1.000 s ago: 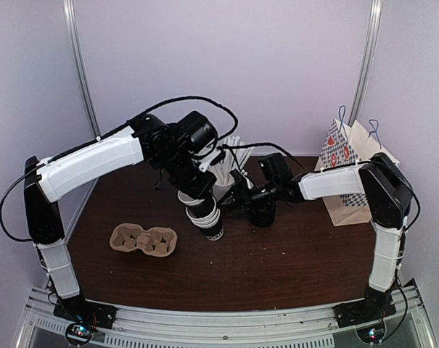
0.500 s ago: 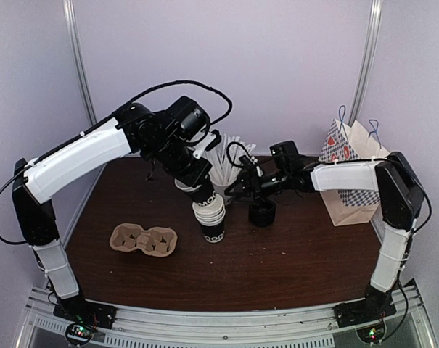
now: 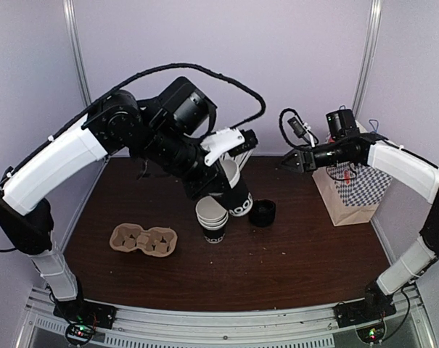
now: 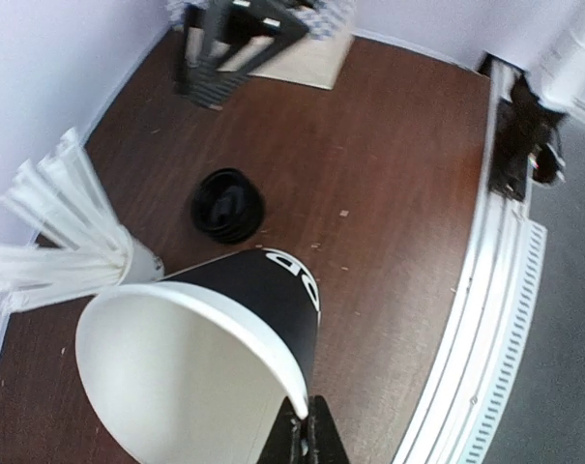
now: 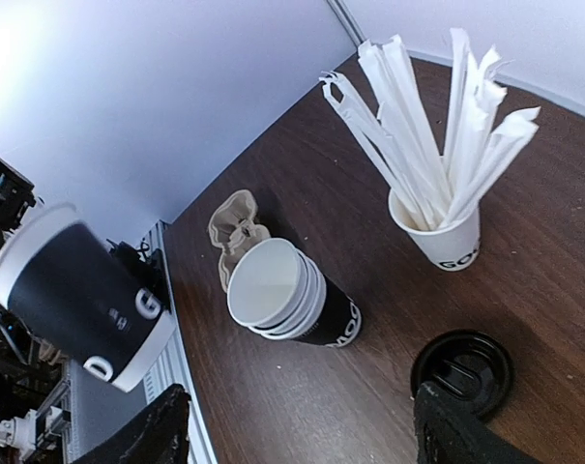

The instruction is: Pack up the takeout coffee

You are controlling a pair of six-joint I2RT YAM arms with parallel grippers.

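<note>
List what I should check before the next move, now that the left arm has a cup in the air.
1. Left gripper grip: ok. It is shut on the rim of the lidless cup.
2. Held cup free of the cup stack: ok. It hangs tilted and apart from the stack.
3. Right gripper: ok. It is open, empty and raised off the table.
4. Black lid: on the table beside the stack, with nothing touching it. No cup sits under it.
5. Cup carrier: ok. It lies flat with its pockets empty.
6. Paper bag: upright, ok. Whether its mouth is open: cannot tell.
</note>
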